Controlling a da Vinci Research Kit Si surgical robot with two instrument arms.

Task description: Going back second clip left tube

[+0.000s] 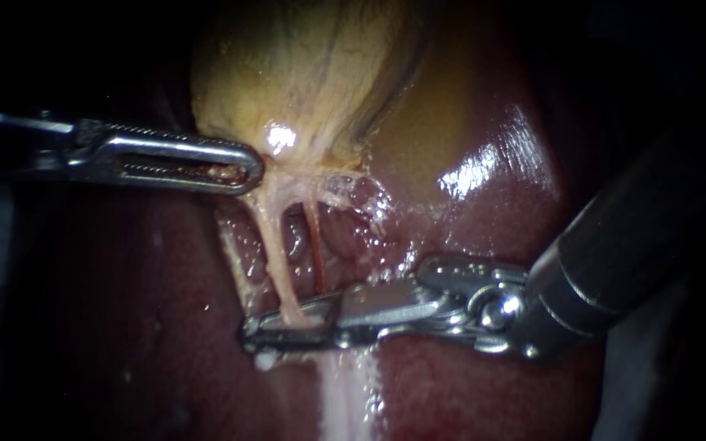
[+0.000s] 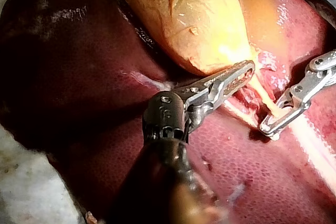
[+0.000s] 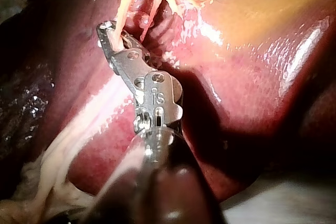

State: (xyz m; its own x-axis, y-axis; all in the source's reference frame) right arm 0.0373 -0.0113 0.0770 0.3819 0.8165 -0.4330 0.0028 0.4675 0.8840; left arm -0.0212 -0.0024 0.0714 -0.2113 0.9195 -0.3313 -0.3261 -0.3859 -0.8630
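Right instrument's (image 1: 260, 328) jaws pinch the left tube (image 1: 276, 263) crosswise, left instrument's (image 1: 245, 167) grip the gallbladder (image 1: 304, 65), so we back out rightward along the shaft.

Readable text, apparently just "IS" on the instrument's wrist (right wrist view).

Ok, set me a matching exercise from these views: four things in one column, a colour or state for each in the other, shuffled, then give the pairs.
Things:
1. gallbladder
2. liver
3. left tube
4. left instrument

Descriptions:
A. dark red, glossy
B. jaws shut on the gallbladder's lower end
C. yellowish, bulging
D. pale strand running down to the tip of the right instrument

Pairs: 1-C; 2-A; 3-D; 4-B
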